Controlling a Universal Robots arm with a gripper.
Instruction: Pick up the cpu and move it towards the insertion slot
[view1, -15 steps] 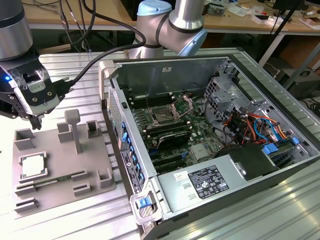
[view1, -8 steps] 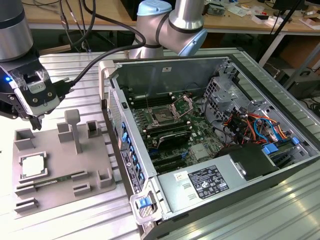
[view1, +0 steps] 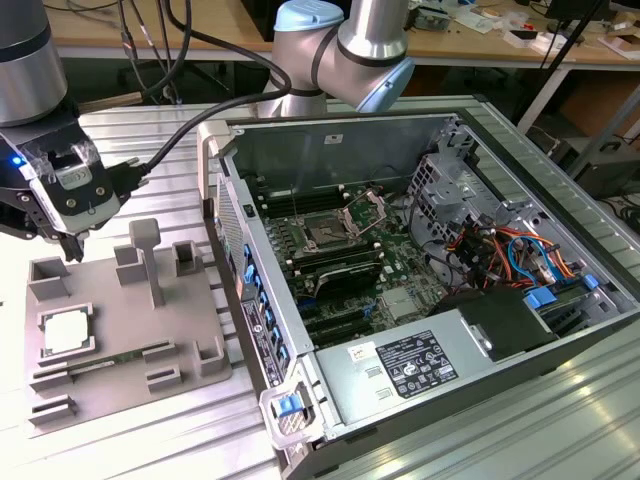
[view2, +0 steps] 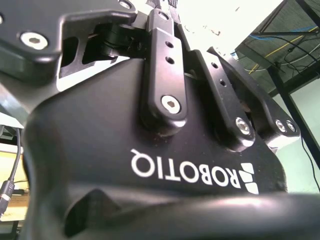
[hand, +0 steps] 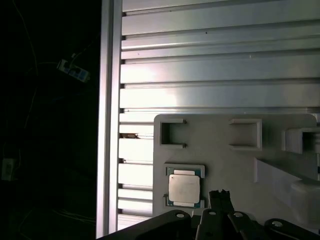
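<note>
The cpu (view1: 65, 333) is a small silvery square chip lying flat in a recess of the grey plastic tray (view1: 180, 315) at the exterior view's left. My gripper (view1: 60, 243) hangs above the tray's far left corner, up and back from the cpu, and holds nothing. In the first wrist view the cpu (hand: 184, 189) lies in the tray (hand: 225, 165) just beside the gripper's tip (hand: 220, 199). The insertion slot (view1: 325, 233), a dark square with a raised silver bracket, sits on the green board inside the open computer case.
The open computer case (view1: 420, 280) fills the exterior view's right, its near wall (view1: 250, 290) standing between tray and board. Raised blocks and a tall post (view1: 148, 262) stand on the tray. The ribbed metal table (hand: 220, 75) ends at an edge (hand: 107, 115).
</note>
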